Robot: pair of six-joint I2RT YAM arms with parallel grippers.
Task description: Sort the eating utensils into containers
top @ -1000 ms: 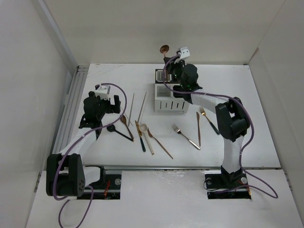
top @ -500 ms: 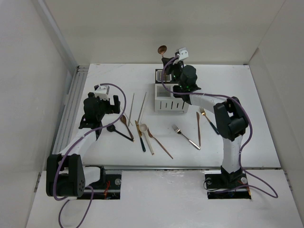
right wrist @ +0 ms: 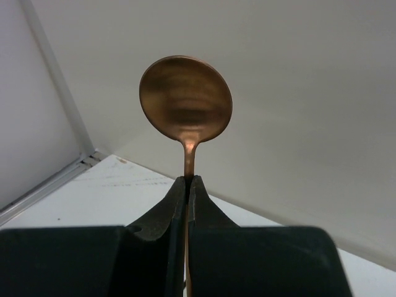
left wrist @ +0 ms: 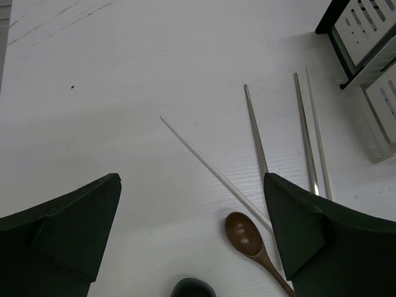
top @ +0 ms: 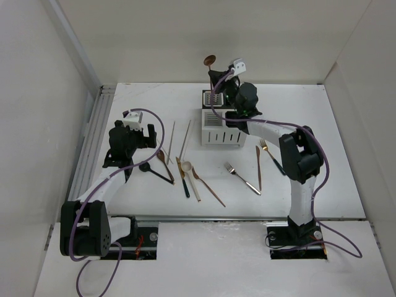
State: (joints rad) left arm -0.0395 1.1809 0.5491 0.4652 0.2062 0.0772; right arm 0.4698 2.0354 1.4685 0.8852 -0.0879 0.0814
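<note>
My right gripper point(right wrist: 187, 180) is clenched on the thin neck of a copper spoon point(right wrist: 185, 99), just under the bowl, so that the two fingers meet with only the stem between them. I hold it upright with the bowl on top, because I judge the handle must go first into a compartment. In the top view this spoon is in the upper middle of the frame, raised above the back part of the caddy point(top: 223, 137). I cannot tell over which compartment the handle hangs. The next move, I think, asks for a straight descent, since a tilted handle could catch on a rim.

My left gripper point(left wrist: 192, 230) is released, its fingers wide apart and grasping nothing. It hovers low over the table point(left wrist: 93, 93), at the left centre of the top view. The pale chopsticks point(left wrist: 255, 130) and a brown spoon point(left wrist: 244, 236) lie in the lower right of its wrist view, so it is probably placed near the next thing to pick. A silver fork point(top: 244, 179) and other pieces lie unsorted in the lower middle of the top view.
</note>
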